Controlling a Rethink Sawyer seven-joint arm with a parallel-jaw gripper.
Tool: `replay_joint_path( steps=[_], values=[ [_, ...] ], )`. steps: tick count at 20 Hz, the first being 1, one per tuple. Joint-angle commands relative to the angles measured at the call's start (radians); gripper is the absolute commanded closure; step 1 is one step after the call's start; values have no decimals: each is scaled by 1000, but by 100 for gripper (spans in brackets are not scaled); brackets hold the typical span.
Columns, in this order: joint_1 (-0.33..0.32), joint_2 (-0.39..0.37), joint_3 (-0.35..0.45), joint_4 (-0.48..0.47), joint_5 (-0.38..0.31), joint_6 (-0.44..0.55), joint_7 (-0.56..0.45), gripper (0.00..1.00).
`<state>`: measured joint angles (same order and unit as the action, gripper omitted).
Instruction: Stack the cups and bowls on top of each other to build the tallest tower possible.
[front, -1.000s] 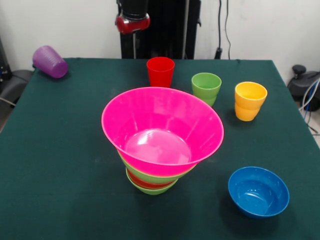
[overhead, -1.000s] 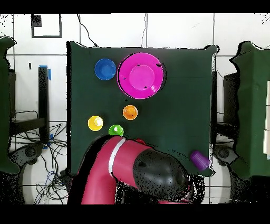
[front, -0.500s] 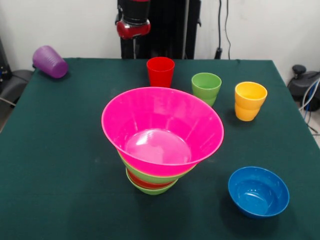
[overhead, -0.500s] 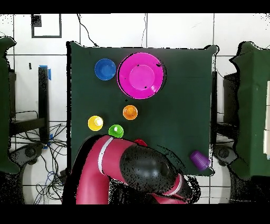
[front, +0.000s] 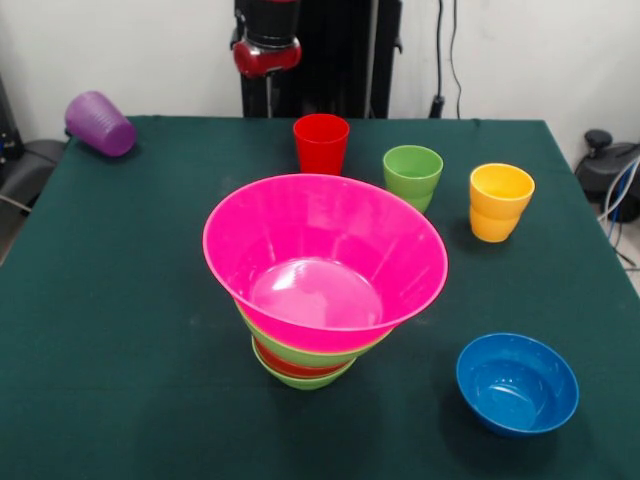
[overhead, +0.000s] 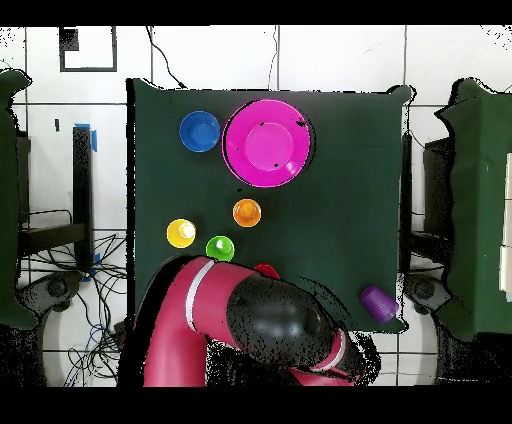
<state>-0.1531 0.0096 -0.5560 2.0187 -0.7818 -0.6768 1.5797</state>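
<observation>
The tower (front: 310, 340) stands mid-table: a small green bowl, a red-orange bowl and a large green bowl (front: 300, 352) nested under the huge pink bowl (front: 325, 260), which also shows in the overhead view (overhead: 266, 142). The blue bowl (front: 517, 383) sits alone beside it. The red cup (front: 321, 143), green cup (front: 412, 175) and yellow cup (front: 500, 202) stand upright behind the tower. The orange cup (overhead: 246, 212) shows only from overhead. The purple cup (front: 100, 123) lies on its side at a far corner. The arm (front: 266, 45) shows; its gripper is at the top of the front view.
The arm's red and black bulk (overhead: 270, 325) hangs over the table edge by the robot's base and partly covers the red cup (overhead: 266, 270) from overhead. The green cloth table (front: 120, 330) has edges close to the purple cup. Cables lie on the floor around.
The arm's joint sank slightly at the top of the front view, and its bulk shifted toward the base in the overhead view. The cups, bowls and tower have not moved.
</observation>
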Motion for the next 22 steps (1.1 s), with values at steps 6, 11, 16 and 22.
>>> replay_joint_path(
  steps=[6,11,16,22],
  values=[
    [-47,-59,203,123,-159,217,144,0],
    [-56,-88,228,132,-158,234,140,0],
    [-97,-156,288,161,-156,293,153,0],
    [-150,-209,336,177,-157,335,143,0]
  ],
)
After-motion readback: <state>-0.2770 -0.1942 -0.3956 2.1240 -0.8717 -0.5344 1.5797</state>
